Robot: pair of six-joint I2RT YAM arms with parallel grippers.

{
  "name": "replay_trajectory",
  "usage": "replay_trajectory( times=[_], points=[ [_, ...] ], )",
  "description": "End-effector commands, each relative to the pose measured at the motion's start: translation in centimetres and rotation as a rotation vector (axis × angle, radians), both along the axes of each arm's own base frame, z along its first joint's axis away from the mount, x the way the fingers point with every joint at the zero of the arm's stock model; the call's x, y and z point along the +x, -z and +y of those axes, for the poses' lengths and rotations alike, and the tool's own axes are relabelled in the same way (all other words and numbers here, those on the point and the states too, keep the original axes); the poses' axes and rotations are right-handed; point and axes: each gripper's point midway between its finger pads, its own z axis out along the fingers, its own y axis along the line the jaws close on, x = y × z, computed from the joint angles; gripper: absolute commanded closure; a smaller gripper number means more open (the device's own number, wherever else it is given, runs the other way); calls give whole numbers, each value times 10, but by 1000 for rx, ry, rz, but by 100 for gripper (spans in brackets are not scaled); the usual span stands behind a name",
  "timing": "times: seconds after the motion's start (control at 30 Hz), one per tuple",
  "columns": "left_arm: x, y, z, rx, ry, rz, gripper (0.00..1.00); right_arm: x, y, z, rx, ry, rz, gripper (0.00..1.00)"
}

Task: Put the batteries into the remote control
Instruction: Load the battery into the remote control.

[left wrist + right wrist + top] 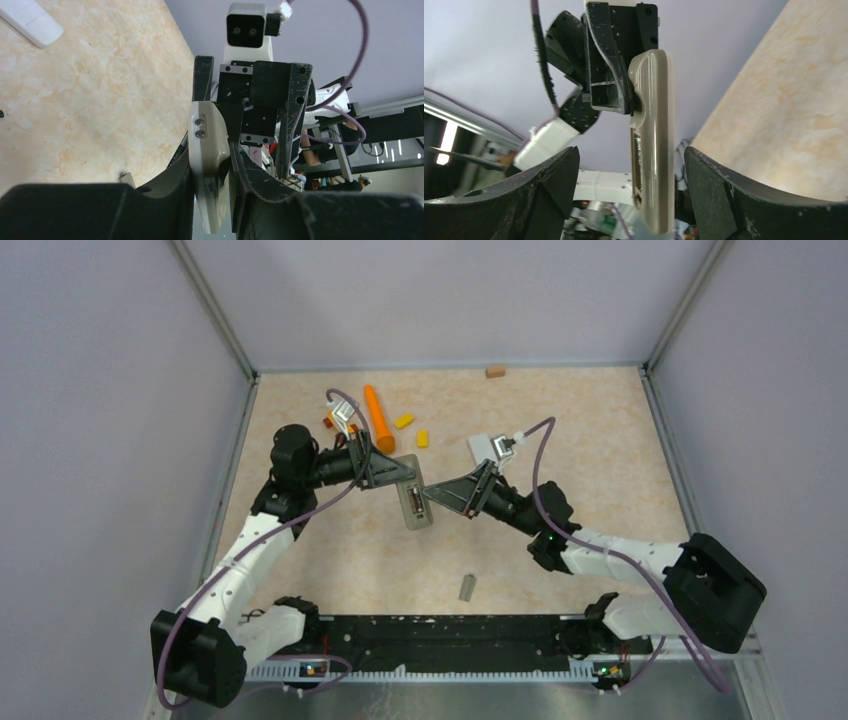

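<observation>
We are finding the left hand (pixel 210 165) clamped on the remote (pixel 654 125) above the counter (pixel 600 440), the right hand (pixel 630 152) gaping astride it. Batteries are showing. A right-hand nudge could twist the remote loose.

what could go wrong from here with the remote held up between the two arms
1. The beige plastic remote control is up in the air, clamped only by the left pincer near one end. A knock could twist it loose and drop it.
2. The right pincer stands open with a finger close on each side of the remote. If it closes off-centre, it may shove the remote sideways out of the other grip.
</observation>
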Motion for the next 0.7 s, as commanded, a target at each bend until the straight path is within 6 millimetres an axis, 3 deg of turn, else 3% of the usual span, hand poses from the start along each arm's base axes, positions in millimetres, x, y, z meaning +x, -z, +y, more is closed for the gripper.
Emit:
replay_trajectory(
  times=[0.0,0.13,0.3,0.47,0.67],
  points=[
    [-11,-17,2,-4,58,-173,100,5,2,8,-235,22,-262,23],
    [-16,-23,2,-7,74,-217,100,9,7,8,-322,38,-315,27],
    [-20,-25,3,-3,91,-244,100,16,8,12,-373,42,-328,50],
    [-19,-24,2,2,97,-235,100,17,11,15,-423,39,-364,52],
    [-18,-28,2,-1,97,-247,100,30,32,13,-551,92,-351,61]
  ],
)
